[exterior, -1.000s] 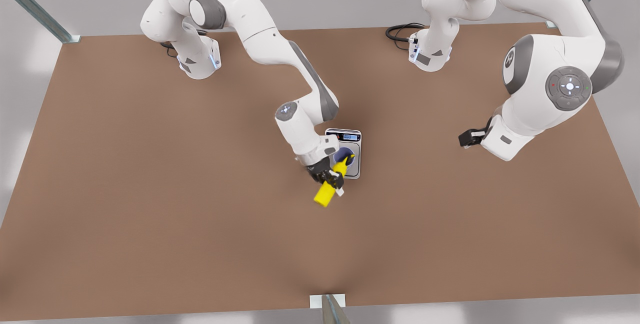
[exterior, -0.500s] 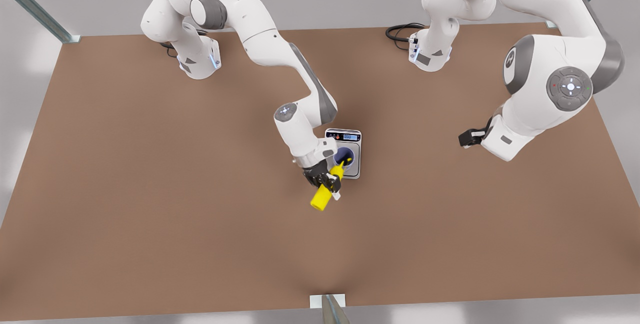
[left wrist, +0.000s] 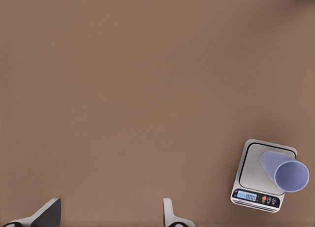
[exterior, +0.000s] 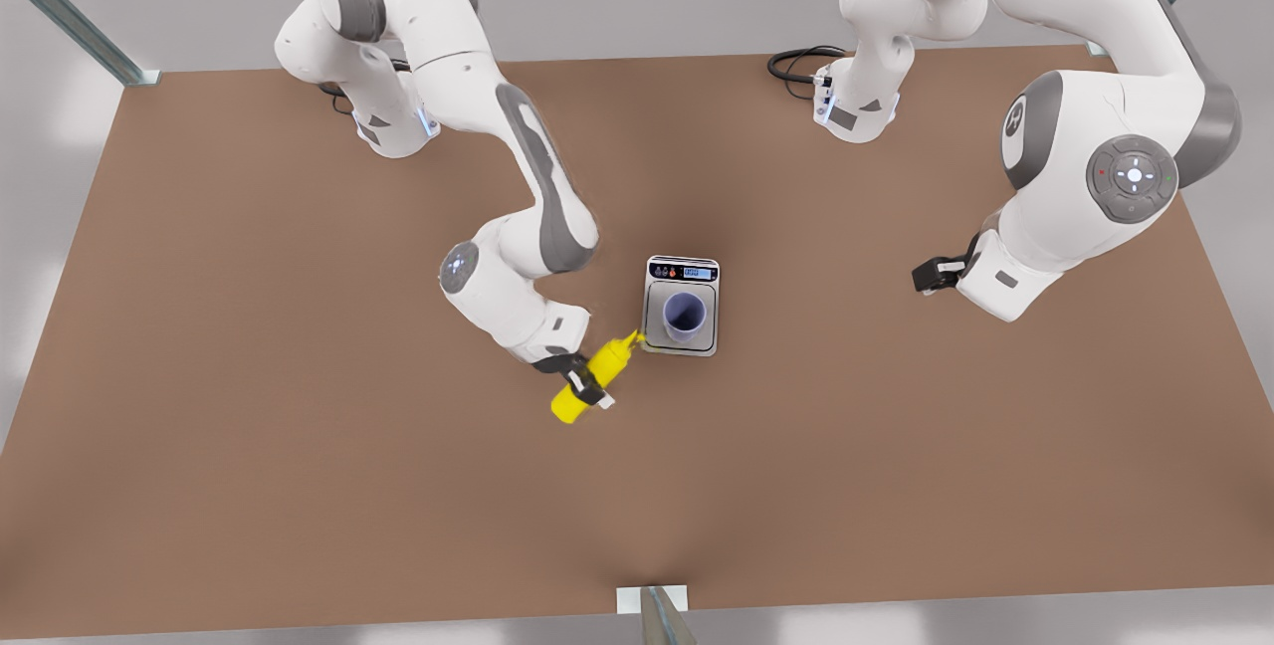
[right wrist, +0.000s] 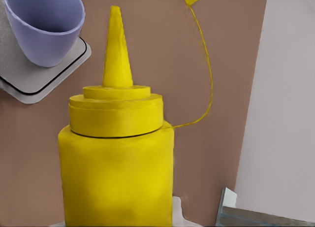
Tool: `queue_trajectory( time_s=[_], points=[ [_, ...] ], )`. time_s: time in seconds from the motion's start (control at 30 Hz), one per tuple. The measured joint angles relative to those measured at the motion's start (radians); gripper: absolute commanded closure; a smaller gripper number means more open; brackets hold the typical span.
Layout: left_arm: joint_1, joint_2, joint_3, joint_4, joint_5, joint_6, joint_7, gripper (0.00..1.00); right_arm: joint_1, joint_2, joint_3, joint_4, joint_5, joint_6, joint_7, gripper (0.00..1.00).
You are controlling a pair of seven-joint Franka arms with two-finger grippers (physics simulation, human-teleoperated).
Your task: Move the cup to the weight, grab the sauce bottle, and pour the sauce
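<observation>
The lavender-blue cup [exterior: 684,315] stands upright on the steel plate of the silver scale [exterior: 653,328] at mid-table. My right gripper [exterior: 582,384] is shut on the yellow sauce bottle [exterior: 609,358], which lies tilted with its nozzle beside the scale's near corner, outside the cup. Its wrist view has the bottle [right wrist: 115,173] close up, with the cup [right wrist: 44,25] and scale [right wrist: 29,79] just beyond the nozzle. A thin yellow strand curves beside the nozzle. My left gripper [exterior: 931,275] waits open at the front view's right, far from the scale [left wrist: 253,170] and cup [left wrist: 288,170].
A black cable [exterior: 796,63] lies by the arm base [exterior: 856,107] at the table's back edge. A metal post [exterior: 652,615] stands at the middle of the front edge. Brown tabletop [exterior: 299,426] stretches around the scale.
My right arm has swung toward the front view's left with the bottle. The nozzle, which was over the cup, has come out and now lies beside the scale. The left arm has not moved.
</observation>
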Motion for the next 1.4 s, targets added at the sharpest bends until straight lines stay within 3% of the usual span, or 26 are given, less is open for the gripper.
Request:
queue_trajectory(
  time_s=[0.03, 0.2, 0.37, 0.5, 0.57, 0.8, 0.87, 0.93, 0.97, 1.17, 1.2, 1.3, 1.4],
  points=[
    [-0.002, 0.0, 0.0, 0.0, 0.0, 0.0, -0.001, 0.0, -0.032, -0.029, 0.0, -0.063, 0.1, -0.079, -0.005, 0.5],
    [-0.001, 0.003, 0.0, -0.001, 0.0, -0.002, -0.003, 0.0, -0.357, -0.1, 0.004, -0.201, 0.19, -0.563, -0.041, 0.5],
    [-0.002, 0.012, 0.0, -0.002, 0.0, -0.002, -0.005, 0.0, -0.632, -0.063, 0.138, -0.281, 0.187, -0.864, -0.255, 0.48],
    [-0.001, 0.017, 0.0, -0.002, 0.001, -0.002, -0.02, 0.0, -0.706, 0.012, 0.238, -0.297, 0.191, -0.88, -0.461, 0.39],
    [-0.002, 0.018, -0.002, -0.002, 0.001, -0.002, -0.021, 0.0, -0.709, 0.029, 0.252, -0.298, 0.224, -0.881, -0.495, 0.29],
    [-0.002, 0.02, -0.002, -0.003, 0.002, -0.014, -0.034, 0.0, -0.78, 0.043, 0.27, -0.324, 0.238, -0.987, -0.593, 0.25],
    [-0.001, 0.02, -0.001, -0.002, 0.003, -0.014, -0.035, 0.0, -0.783, 0.036, 0.27, -0.319, 0.238, -0.991, -0.597, 0.12],
    [-0.002, 0.02, -0.002, -0.002, 0.003, -0.014, -0.035, 0.0, -0.79, 0.031, 0.27, -0.313, 0.24, -0.991, -0.593, 0.17],
    [-0.002, 0.02, -0.002, -0.002, 0.003, -0.015, -0.035, 0.0, -0.79, 0.025, 0.27, -0.311, 0.242, -0.992, -0.591, 0.26],
    [-0.001, 0.018, -0.001, -0.002, 0.003, -0.024, -0.035, 0.0, -0.777, 0.032, 0.27, -0.288, 0.291, -0.981, -0.571, 0.26],
    [-0.001, 0.018, -0.001, -0.002, 0.003, -0.023, -0.035, 0.0, -0.777, 0.034, 0.27, -0.286, 0.292, -0.978, -0.571, 0.24],
    [-0.002, 0.018, -0.001, -0.002, 0.003, -0.023, -0.035, 0.0, -0.778, 0.028, 0.27, -0.288, 0.292, -0.979, -0.571, 0.03],
    [-0.002, 0.019, -0.002, -0.002, 0.003, -0.025, -0.037, 0.0, -0.782, 0.016, 0.27, -0.289, 0.292, -0.987, -0.571, 0.0]
  ],
)
